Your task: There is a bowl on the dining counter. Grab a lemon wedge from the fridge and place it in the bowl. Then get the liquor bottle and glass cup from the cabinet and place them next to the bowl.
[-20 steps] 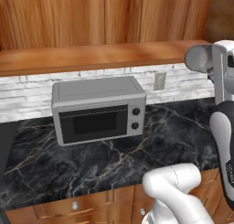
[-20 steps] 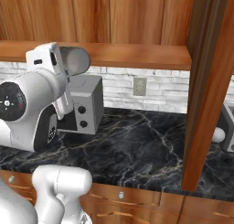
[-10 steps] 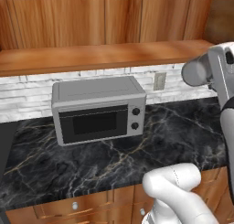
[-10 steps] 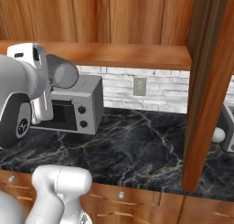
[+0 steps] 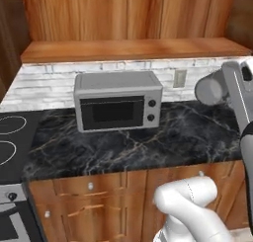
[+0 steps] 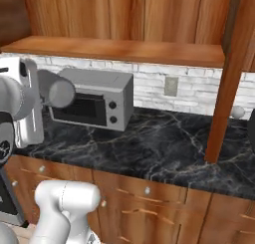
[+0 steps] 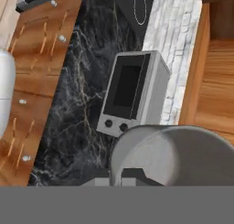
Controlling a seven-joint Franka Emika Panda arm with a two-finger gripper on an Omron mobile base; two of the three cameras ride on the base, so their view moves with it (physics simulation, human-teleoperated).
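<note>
The gripper (image 7: 119, 175) is clamped shut on the plain grey translucent straight-sided glass cup (image 7: 176, 154); in the hand view the tumbler's rim fills the lower right, lying toward three o'clock from the dark fingertips (image 7: 132, 173); in the left base view the cup (image 5: 211, 89) lies on its side in the air, its long axis roughly level, base toward nine o'clock; beyond it stand the boxy silver microwave (image 5: 118, 106), the black white-veined kitchen counter (image 5: 123, 147) and, at twelve o'clock, the warm brown wooden cabinet shelf (image 5: 128, 49); judging by this, the cup has yet to travel to the bowl; compared with half a second earlier, both base views have swung, so the microwave sits more centrally, and the cup is nearer it in the right base view (image 6: 55, 88).
</note>
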